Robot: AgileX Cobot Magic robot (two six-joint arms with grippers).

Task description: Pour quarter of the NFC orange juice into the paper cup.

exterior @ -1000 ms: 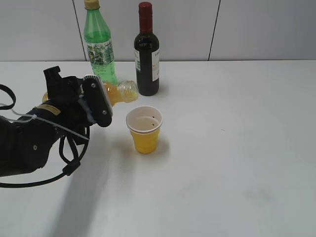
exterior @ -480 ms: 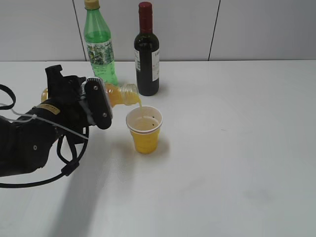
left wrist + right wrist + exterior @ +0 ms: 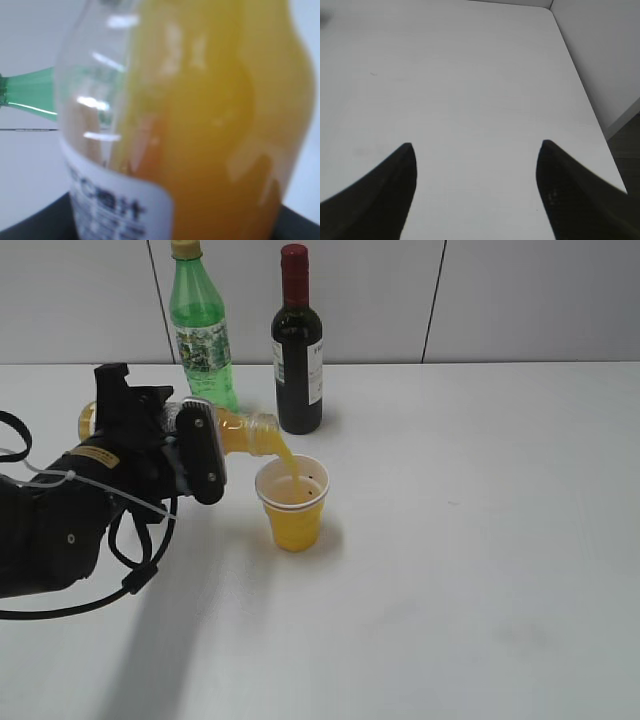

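Juice stream thicker than before; left tool [image 3: 190, 445] clamps tilted NFC orange juice [image 3: 240, 432] over paper cup [image 3: 293, 502]; right tool [image 3: 475, 190] open.

Exterior view: bright, even, diffuse illumination over the white counter [image 3: 480, 570]; focus is sharp throughout. A broad, soft-edged shadow falls from the left arm toward the lower left of the frame, and a faint short shadow lies just right of the paper cup [image 3: 293, 503]. Small specular highlights mark the shoulder of the wine bottle [image 3: 297, 343] and the green bottle [image 3: 203, 332]. Left wrist view: the NFC orange juice [image 3: 200, 125] fills the frame at close range and is strongly out of focus; white glare streaks sit on its clear plastic wall, and its label text is blurred. Right wrist view: evenly lit counter [image 3: 470, 75]; the right tool [image 3: 475, 187] appears as dark, soft-edged, defocused silhouettes.
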